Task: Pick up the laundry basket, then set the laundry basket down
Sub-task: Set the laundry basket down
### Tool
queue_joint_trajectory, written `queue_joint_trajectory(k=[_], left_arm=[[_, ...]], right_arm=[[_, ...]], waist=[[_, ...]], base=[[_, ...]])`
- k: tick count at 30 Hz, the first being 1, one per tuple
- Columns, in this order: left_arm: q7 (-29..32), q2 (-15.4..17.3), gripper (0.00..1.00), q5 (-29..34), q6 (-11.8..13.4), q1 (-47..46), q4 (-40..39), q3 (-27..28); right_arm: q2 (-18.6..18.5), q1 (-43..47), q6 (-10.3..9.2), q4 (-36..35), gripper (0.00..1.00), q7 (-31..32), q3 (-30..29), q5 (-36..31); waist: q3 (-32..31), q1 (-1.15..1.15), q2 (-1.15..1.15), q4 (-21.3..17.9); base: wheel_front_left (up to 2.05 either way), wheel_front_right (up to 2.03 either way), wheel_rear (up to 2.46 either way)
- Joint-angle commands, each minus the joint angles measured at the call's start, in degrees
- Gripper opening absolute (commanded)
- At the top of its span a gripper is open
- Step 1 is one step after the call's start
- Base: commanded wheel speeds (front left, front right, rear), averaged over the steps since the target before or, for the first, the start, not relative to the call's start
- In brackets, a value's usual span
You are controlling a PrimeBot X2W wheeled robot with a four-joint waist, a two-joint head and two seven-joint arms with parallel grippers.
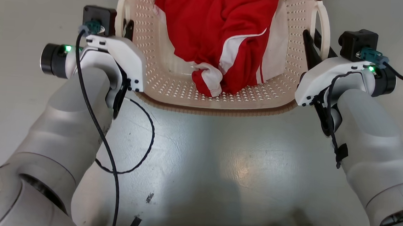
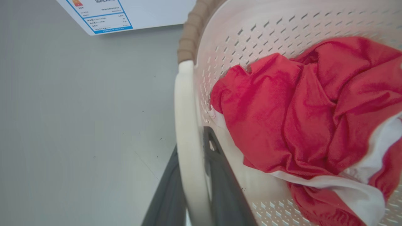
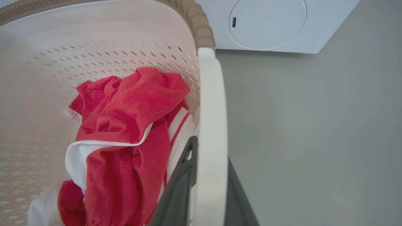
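Step in hand: the grip for the pick-up looks made, though the views do not show whether the base is off the floor [image 1: 201, 162].
Left claw [image 2: 191, 141]: its two dark fingers are clamped on the left loop handle [image 2: 185, 119], one on each side.
Right claw [image 3: 210, 150]: pinched on the right loop handle [image 3: 212, 103] in the same way.
Where: the laundry basket [image 1: 175, 86] sits between the two arms, just ahead of the robot, with a washing machine [image 3: 267, 25] beyond it.
Load: a red and white garment [image 1: 221, 29] is heaped inside.
Facing: its mouth is up, toward the head camera, and the near brown rim is level.
Long axis: probably side to side, handle to handle, but the far rim is cut off.
Next move: likely an even lowering of both arms, keeping the rim flat, then a release of both handles.
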Motion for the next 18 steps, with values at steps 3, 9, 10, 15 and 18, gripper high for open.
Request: queue_joint_trajectory(k=[3,9,10,15,18], left_arm=[[-0.31,2.66,0.0,1.47,1.16,-2.23,-1.67,1.43],[-0.33,3.82,0.0,3.33,2.05,-2.19,-4.36,3.21],[-0.33,3.8,0.0,3.53,2.01,-2.1,-4.38,3.36],[-0.34,2.95,0.0,4.17,1.64,-1.91,-3.73,3.75],[-0.34,2.33,0.0,4.34,1.27,-1.96,-2.92,3.75]], right_arm=[[1.19,3.75,0.51,-2.44,0.0,-0.84,-2.11,-4.23],[1.88,5.58,0.51,-4.73,0.0,-0.85,-8.61,-10.62],[1.95,5.81,0.51,-5.01,0.0,-0.85,-9.53,-11.47],[2.12,6.28,0.51,-5.44,0.0,-0.85,-13.15,-14.67],[2.14,6.47,0.51,-5.74,0.0,-0.85,-13.41,-14.61]], waist=[[1.59,0.0,0.0,-0.01],[2.82,0.0,0.0,0.3],[2.99,0.0,0.0,0.38],[3.53,0.0,0.0,0.93],[3.63,0.0,0.0,1.29]], base=[[0.0,0.0,0.0],[0.0,0.0,0.0],[0.0,0.0,0.0],[0.0,0.0,0.0],[0.0,0.0,0.0]])
